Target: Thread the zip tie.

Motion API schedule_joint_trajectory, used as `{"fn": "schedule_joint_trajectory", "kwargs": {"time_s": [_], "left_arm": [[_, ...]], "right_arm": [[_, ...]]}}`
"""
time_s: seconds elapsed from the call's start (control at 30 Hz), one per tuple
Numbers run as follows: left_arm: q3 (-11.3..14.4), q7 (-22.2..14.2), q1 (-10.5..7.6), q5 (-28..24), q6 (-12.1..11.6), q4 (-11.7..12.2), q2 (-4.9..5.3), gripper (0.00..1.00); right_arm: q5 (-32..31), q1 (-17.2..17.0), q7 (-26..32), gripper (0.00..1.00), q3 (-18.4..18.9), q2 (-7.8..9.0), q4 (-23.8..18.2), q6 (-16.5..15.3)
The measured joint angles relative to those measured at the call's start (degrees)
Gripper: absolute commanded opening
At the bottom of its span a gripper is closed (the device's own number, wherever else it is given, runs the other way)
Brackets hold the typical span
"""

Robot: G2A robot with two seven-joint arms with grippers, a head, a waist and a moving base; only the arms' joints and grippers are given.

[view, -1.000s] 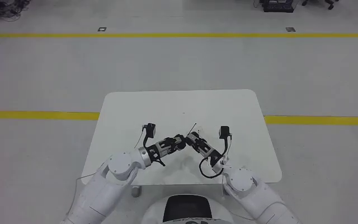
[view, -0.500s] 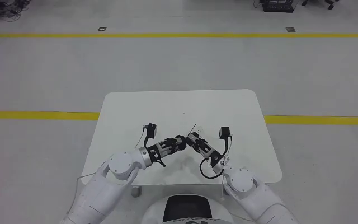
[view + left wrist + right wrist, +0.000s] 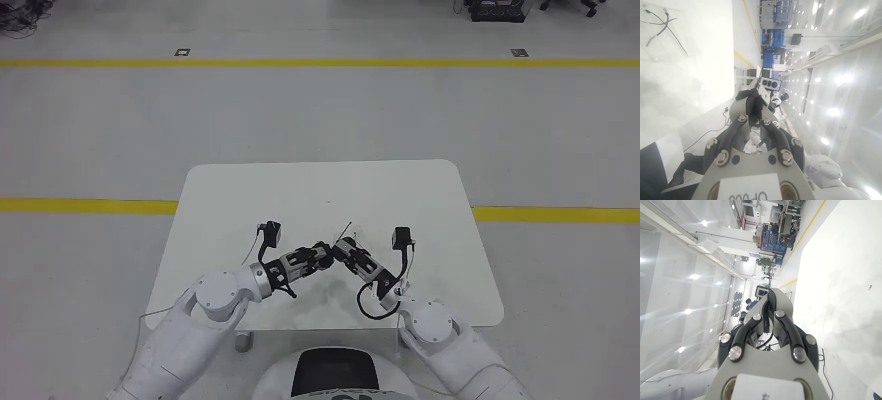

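Barely anything shifted; right gripper (image 3: 770, 293) stayed clamped on zip tie (image 3: 347, 228), left gripper (image 3: 753, 97) closed, contents unclear; alignment step, next needed tail fed into head

White arms (image 3: 218, 298); grey tools (image 3: 753, 97) (image 3: 770, 293), black linkages

Right gripper (image 3: 770, 293) closed tight on a thin black zip tie (image 3: 769, 283), tie end poking past the fingertips, white bench (image 3: 838, 275) beside it, small dark speck (image 3: 869, 286) on the bench
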Motion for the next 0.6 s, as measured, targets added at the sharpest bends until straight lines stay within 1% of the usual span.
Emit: {"fn": "schedule_joint_trajectory", "kwargs": {"time_s": [0.13,0.27,0.43,0.5,0.57,0.6], "left_arm": [[-0.8,-0.8,-0.03,-0.5,-0.2,0.2,0.27,0.00],[-2.3,-2.3,0.13,-1.1,-0.2,0.0,0.74,0.00],[-5.0,-6.7,0.12,-1.7,0.7,0.3,1.62,0.00],[-6.2,-8.2,0.08,-1.8,1.2,0.4,1.99,0.00],[-7.0,-10.1,-0.17,-1.1,1.8,0.5,2.36,0.00],[-7.5,-11.7,-0.51,0.6,1.4,0.4,2.66,0.00]], "right_arm": [[-0.7,-0.5,0.9,1.00,1.0,0.04,-0.4,0.0],[-1.0,-1.6,2.3,1.00,2.6,0.32,-1.3,0.0],[-1.0,-1.9,8.3,1.00,5.0,1.00,-1.2,0.0],[-0.2,-1.6,12.0,1.00,6.0,1.32,-0.9,0.0],[0.1,-1.5,13.6,1.00,6.3,1.42,-0.9,0.0],[0.1,-1.5,13.6,1.00,6.4,1.42,-0.9,0.0]]}}
